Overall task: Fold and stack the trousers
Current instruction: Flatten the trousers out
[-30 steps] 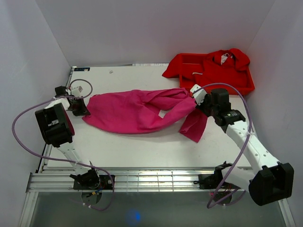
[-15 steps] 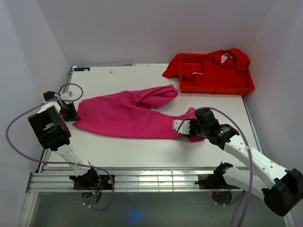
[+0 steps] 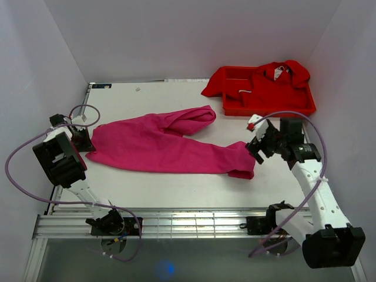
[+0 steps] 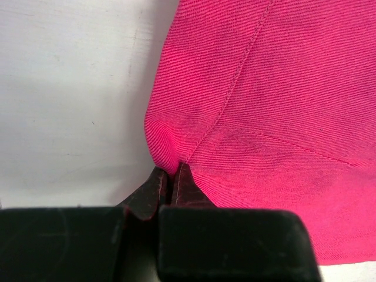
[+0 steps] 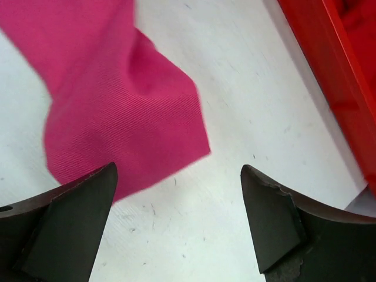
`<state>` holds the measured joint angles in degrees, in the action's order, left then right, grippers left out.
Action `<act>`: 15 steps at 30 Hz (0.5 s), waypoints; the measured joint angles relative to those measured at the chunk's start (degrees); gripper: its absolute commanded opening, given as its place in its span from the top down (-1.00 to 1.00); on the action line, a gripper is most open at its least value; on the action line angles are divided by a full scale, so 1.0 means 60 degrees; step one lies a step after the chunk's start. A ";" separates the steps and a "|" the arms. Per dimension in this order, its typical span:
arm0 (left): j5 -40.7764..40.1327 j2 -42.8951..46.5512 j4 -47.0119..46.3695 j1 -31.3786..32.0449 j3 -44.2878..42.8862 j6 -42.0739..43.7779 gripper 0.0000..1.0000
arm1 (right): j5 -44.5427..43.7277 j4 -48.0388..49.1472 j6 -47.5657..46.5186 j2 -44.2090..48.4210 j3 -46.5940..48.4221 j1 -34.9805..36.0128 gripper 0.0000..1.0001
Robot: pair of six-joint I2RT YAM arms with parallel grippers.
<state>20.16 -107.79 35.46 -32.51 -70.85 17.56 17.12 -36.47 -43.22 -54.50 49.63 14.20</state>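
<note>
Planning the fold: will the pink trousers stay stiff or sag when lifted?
Probably sag: the trousers lie in soft folds and pucker where the left gripper pinches them. Likely light, as the cloth looks thin.

Top cam high, looks down on table (image 3: pixel 147 100), wrist cams v. close, downward, all share trousers (image 3: pixel 153 147)

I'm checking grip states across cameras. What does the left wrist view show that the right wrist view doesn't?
Only the left wrist view: the left gripper pinched shut on an edge fold of the trousers, with seam stitching visible. Only the right wrist view: the right gripper wide open and holding nothing, one leg end lying flat beyond it, and the red tray wall. Both: magenta fabric on the white table.
</note>
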 measured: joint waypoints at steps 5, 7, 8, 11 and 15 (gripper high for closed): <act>0.0004 -0.0004 0.0011 0.0000 -0.0004 -0.0007 1.00 | 0.1421 -0.0171 0.0565 -0.1140 0.0590 -0.3537 -0.85; 0.0004 -0.0022 0.0025 0.0000 -0.0029 -0.0018 1.00 | 0.1880 -0.0189 0.0984 -0.2044 0.0787 -0.4426 -0.96; 0.0007 -0.0025 0.0036 0.0000 -0.0040 -0.0040 1.00 | 0.2131 -0.0189 0.1217 -0.2637 0.0849 -0.4863 -0.97; 0.0011 -0.0062 0.0098 -0.0004 -0.0098 -0.0080 1.00 | 0.2743 -0.0273 0.1920 -0.4320 0.0882 -0.5599 -1.00; 0.0018 -0.0109 0.0200 -0.0004 -0.0186 -0.0135 1.00 | 0.3683 -0.0189 0.2940 -0.5410 0.0372 -0.5781 -0.99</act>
<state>20.27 -108.44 36.67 -32.53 -71.96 16.75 39.22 -37.60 -25.58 -86.96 51.86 -20.49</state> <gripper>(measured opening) 0.034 0.998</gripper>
